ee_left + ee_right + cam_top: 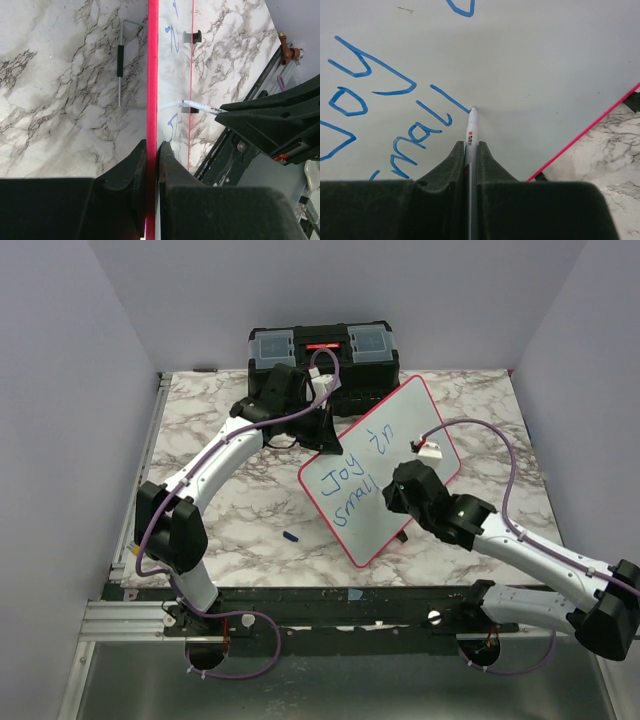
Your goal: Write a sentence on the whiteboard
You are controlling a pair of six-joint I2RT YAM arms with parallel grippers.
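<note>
Right gripper (471,146) clamps marker (472,125), tip on whiteboard (545,60) — left gripper (151,147) pinches its rim

The whiteboard (415,415) has a smooth white face with a soft sheen, edged by a glossy red-pink rim that looks like plastic. The counter (230,530) is marble-patterned, white with grey veins, smooth and faintly shiny. The left tool (152,145) and right tool (471,145) are matt black plastic with a slightly grainy skin. The marker (472,127) has a smooth, glossy white barrel. The toolbox (375,365) is matt black plastic with clear, shiny lids on its top compartments. The stand (120,60) is thin bare metal wire with a matt black sleeve. The rail (120,618) is dull silver metal.
</note>
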